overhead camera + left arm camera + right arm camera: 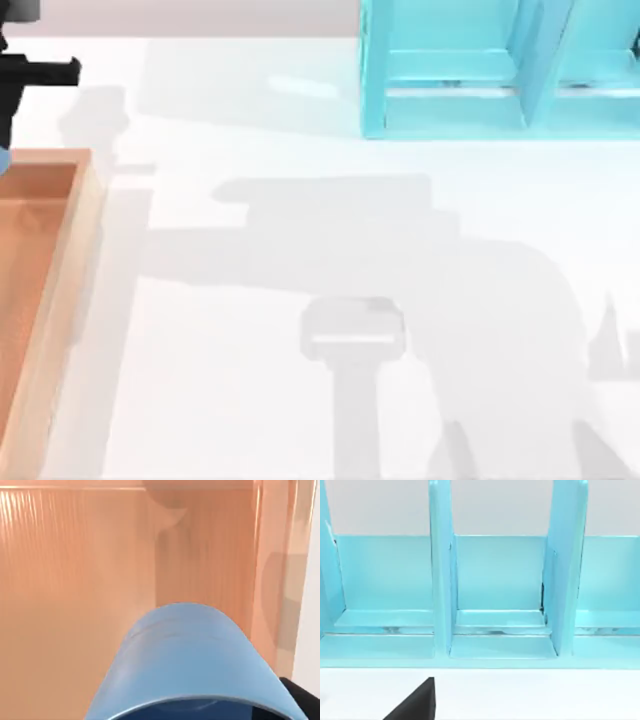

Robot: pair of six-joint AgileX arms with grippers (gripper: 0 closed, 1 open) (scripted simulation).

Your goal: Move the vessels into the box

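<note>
Just cup (185,655) over box (75,580).

My left arm (30,75) reaches in at the top view's far left edge, its wrist pointing downward.

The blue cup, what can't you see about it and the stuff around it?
- Blue cup, left wrist view: its opening is cut off by the picture's edge; whether the left pincer grips it cannot be told.
- Box, top view: mostly cut off at the left edge.
- Cyan frame, top view: top cut off.
</note>
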